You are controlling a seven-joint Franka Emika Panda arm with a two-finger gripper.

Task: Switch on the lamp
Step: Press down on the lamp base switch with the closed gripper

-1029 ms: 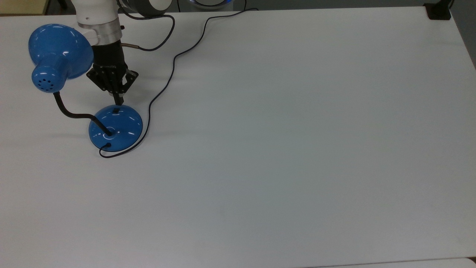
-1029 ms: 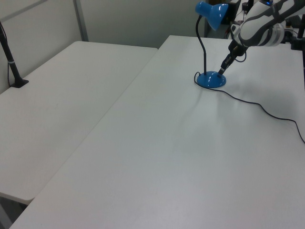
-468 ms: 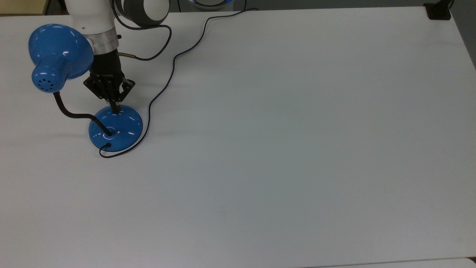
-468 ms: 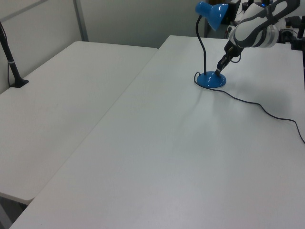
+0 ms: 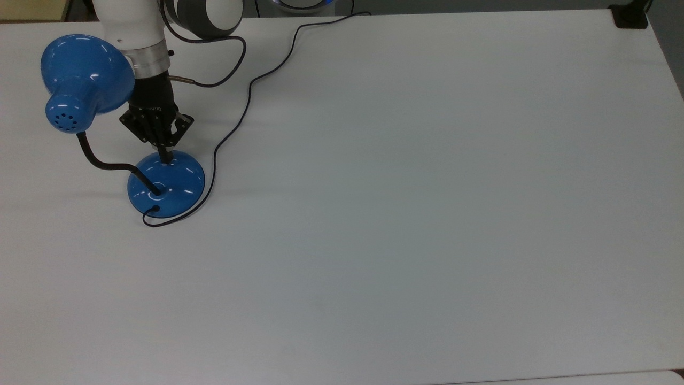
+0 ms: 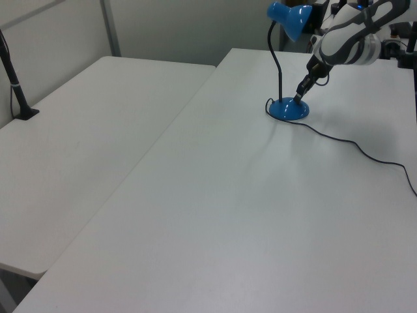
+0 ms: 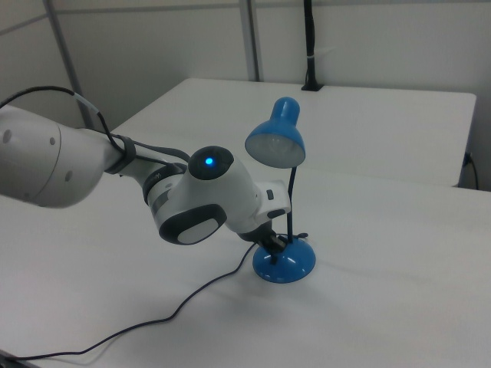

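**One fingertip on the switch, lamp shade not yet lit**

Top view: the lamp (image 5: 166,183) stands near the top view's left edge of the white table (image 5: 427,214), its round blue base toward the viewer and its cone shade swung out toward the top view's upper left on the bent black neck. The gripper (image 5: 166,155) points down onto the far rim of the base, right where the small black switch sat uncovered a second ago; the tip now hides it. In that second the arm slid forward and down from just short of the base, and over the last half second it has not moved at all. The fingers look drawn together into one narrow point, holding nothing. The thin black cord (image 5: 243,115) loops round the base and runs off toward the top view's upper edge.

Left view: the lamp (image 6: 287,108) is far off at the left view's upper right, and the gripper (image 6: 298,98) slants down to meet the top of the base. It looks to be touching it.

Right view: the lamp (image 7: 285,263) is in the middle with its shade facing the camera, and the shade's face looks pale but not plainly glowing. The gripper (image 7: 274,244) is tucked under the white wrist at the base.

Judged from this, the press is in hand but has not visibly taken effect. A firmer push down on the switch seems needed.
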